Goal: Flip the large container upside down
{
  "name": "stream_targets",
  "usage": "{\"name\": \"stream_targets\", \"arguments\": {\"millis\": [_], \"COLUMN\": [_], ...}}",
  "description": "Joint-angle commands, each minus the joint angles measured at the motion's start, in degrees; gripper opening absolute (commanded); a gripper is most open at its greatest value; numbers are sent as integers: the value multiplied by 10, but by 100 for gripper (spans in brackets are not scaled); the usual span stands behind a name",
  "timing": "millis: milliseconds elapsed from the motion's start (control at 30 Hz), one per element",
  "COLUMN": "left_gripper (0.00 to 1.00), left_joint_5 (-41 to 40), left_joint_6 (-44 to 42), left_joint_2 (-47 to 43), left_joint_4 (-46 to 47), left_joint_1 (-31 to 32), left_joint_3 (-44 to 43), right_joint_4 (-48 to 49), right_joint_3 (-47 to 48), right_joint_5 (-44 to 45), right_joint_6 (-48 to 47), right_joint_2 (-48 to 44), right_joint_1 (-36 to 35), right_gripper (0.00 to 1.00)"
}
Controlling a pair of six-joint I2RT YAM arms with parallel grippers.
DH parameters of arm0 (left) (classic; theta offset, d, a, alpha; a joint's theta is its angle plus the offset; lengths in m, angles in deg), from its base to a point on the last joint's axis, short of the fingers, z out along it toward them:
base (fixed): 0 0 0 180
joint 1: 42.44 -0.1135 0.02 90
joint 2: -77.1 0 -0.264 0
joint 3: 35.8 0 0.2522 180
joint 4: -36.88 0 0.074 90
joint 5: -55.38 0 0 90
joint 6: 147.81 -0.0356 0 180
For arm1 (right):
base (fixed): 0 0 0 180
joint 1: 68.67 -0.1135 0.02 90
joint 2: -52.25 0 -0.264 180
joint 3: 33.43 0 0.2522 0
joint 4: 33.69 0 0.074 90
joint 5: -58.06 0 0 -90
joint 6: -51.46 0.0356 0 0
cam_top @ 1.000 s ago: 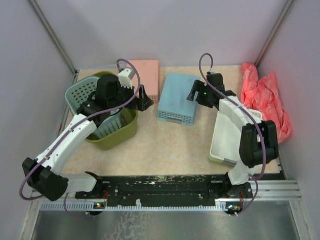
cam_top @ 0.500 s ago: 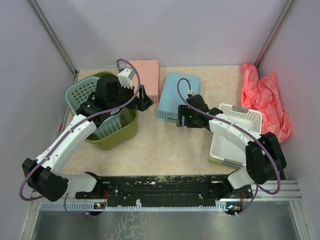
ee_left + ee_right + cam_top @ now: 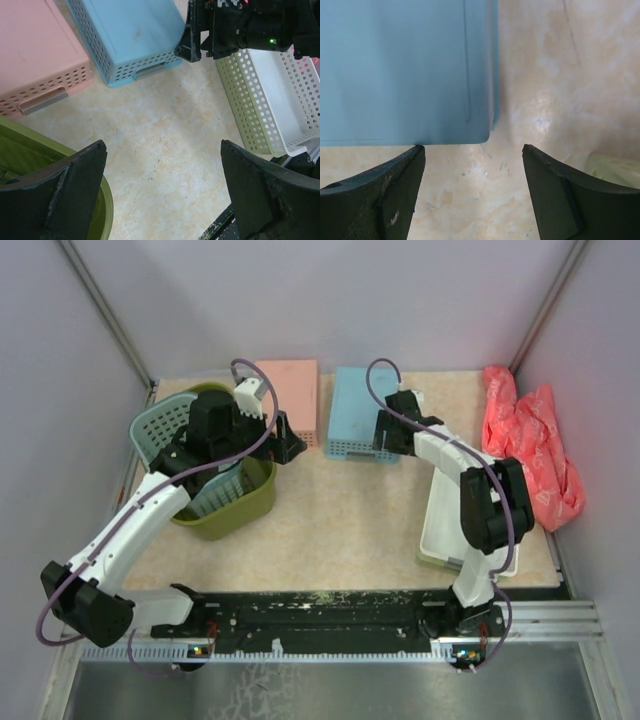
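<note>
Presently the left claw [image 3: 288,443] hangs released, fingers spread wide. The green basket [image 3: 228,512] stands upright, its rim just under one finger. The right claw [image 3: 384,436], likewise spread, hovers at the blue tray [image 3: 362,410], well apart from the basket.

Our left arm [image 3: 150,510] rises from its base at the near left. Its elbow swings out toward the left edge, and the forearm reaches forward and to the right. The left gripper [image 3: 290,440] points rightward with its jaws spread wide (in the wrist view the two dark fingers [image 3: 60,195] sit at opposite sides), and they hold nothing. Our right arm [image 3: 450,452] climbs steeply from its base, folds at the elbow and stretches away and leftward. The right gripper [image 3: 383,431] has its jaws just as wide apart, with nothing gripped between them.
</note>
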Motion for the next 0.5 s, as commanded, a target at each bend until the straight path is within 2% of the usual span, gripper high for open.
{"name": "stream_targets", "arguments": {"millis": [0,133,267,367,467], "left_gripper": [100,99,100,99,99], "left_joint_5": [3,2,4,6,9], "left_joint_6": [-8,-7,-7,-5,-3], "left_joint_2": [-19,-19,-19,-18,-17], "left_joint_4": [4,4,3,3,4], "left_joint_1": [2,2,2,3,2], "left_joint_3": [5,7,9,8,9], "right_joint_4": [24,68,153,188,148], "right_joint_3": [45,-3,-63,-54,19], "right_joint_5": [17,-9,-136,-210,-220], "right_joint_6": [-50,-29,45,82,78], "right_joint_2": [6,-49,-111,-94,-17], "right_joint_1": [9,19,89,133,141], "right_gripper": [79,81,81,81,81]}}
